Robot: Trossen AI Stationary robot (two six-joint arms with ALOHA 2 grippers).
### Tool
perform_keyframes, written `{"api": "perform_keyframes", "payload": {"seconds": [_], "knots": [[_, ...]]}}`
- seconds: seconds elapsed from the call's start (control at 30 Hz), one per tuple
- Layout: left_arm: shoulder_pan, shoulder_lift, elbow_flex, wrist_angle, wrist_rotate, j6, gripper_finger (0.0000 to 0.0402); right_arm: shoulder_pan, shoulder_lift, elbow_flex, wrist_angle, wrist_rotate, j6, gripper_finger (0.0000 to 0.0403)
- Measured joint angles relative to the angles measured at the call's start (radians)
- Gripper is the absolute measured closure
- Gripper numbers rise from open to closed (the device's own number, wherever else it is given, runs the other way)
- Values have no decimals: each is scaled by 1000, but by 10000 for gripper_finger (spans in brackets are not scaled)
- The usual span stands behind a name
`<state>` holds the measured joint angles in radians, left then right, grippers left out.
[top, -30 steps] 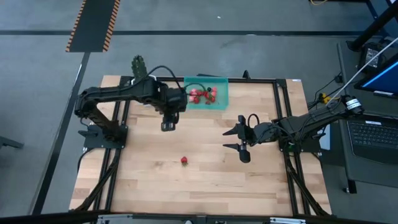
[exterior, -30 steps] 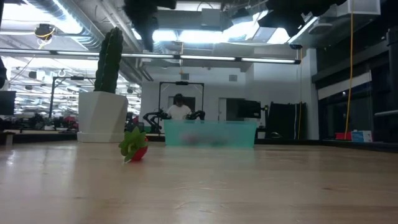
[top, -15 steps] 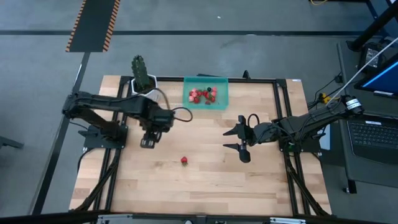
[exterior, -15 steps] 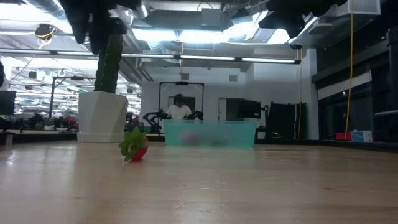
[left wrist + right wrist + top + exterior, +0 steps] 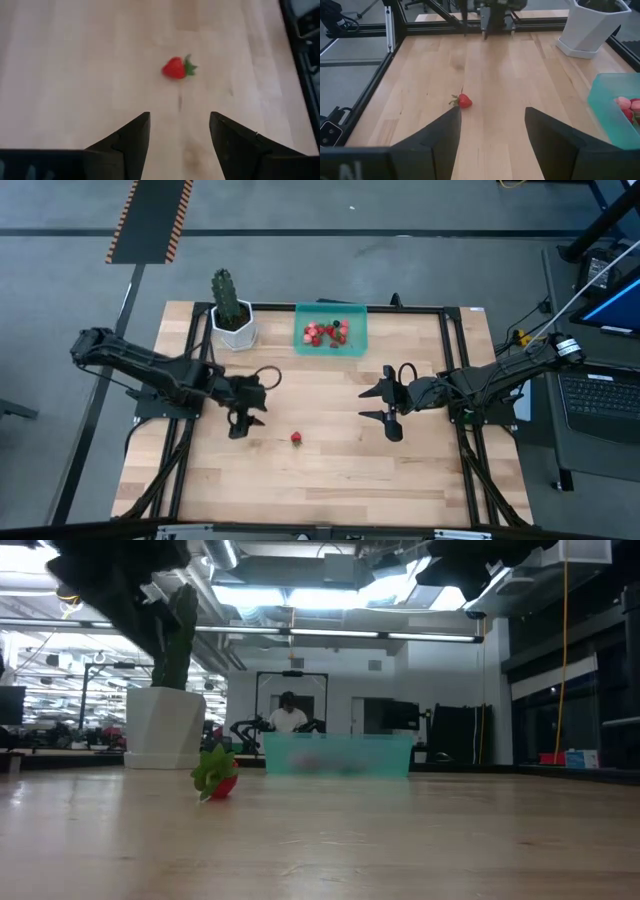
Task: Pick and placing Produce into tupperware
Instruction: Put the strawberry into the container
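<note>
Berries fill most of our task already: we see a heap of produce (image 5: 327, 333) inside the tupperware (image 5: 356, 328), one strawberry (image 5: 296, 438) left on the table (image 5: 330, 470) below it, left gripper (image 5: 243, 423) beside that strawberry, right gripper (image 5: 389, 402) waiting, both spread, empty.

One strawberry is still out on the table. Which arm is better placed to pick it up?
Probably the left. The left gripper hangs open close beside the strawberry, which sits just ahead of its fingers in the left wrist view. The right gripper, also open, is farther off.
</note>
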<state>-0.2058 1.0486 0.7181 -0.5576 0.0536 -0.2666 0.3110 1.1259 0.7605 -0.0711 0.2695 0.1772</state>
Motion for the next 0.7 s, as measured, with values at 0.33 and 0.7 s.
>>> {"api": "perform_keyframes", "payload": {"seconds": [0.33,0.7], "knots": [[-96,80,-106,314,-162,-15,184,0,0,0,0,0,1,181],[-128,324,-106,410,-212,107,117,0,0,0,-1,0,1,181]]}}
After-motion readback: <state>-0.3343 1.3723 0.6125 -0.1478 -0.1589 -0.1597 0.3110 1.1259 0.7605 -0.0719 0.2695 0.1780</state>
